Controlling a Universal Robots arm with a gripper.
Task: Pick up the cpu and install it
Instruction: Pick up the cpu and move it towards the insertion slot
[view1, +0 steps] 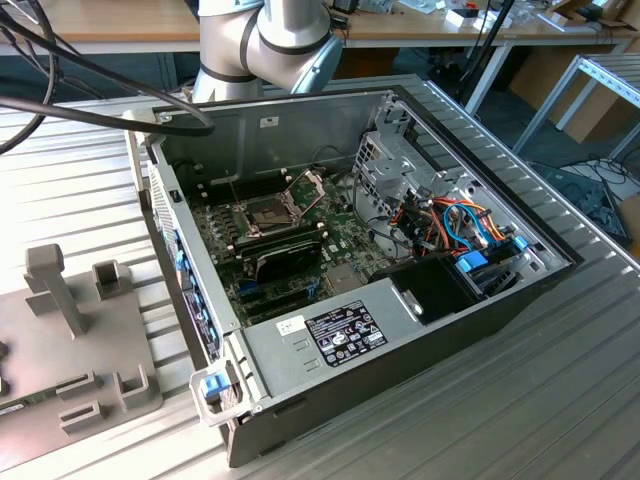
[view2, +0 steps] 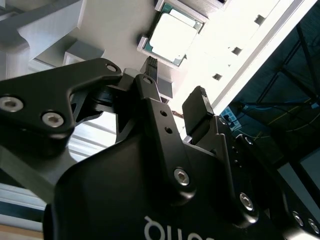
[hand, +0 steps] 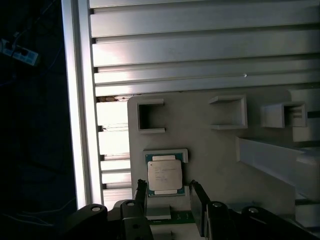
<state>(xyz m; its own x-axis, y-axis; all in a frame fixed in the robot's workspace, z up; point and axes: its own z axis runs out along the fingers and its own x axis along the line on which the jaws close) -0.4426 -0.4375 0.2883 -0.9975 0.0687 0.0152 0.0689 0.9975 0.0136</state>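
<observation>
The cpu (hand: 164, 176) is a small square chip with a silver-grey top, lying flat in a shallow seat on a grey fixture plate (hand: 210, 150). In the second wrist view the cpu (view2: 172, 37) looks bright and washed out. My gripper (hand: 169, 197) is open just over it, its two black fingers (hand: 141, 192) flanking the chip's near edge with a gap on each side. Both fingertips (view2: 200, 102) stand apart in the second wrist view. In the exterior view the dark socket (view1: 268, 212) on the green motherboard (view1: 340, 240) has its metal frame hinged up.
The open computer case (view1: 400, 330) lies on a slatted aluminium table (hand: 200, 50), whose edge (hand: 77, 100) runs close beside the fixture. The fixture plate (view1: 70, 340) carries upright posts and empty brackets. A black rectangular module (view1: 285, 258) sits beside the socket; cables crowd the case's right.
</observation>
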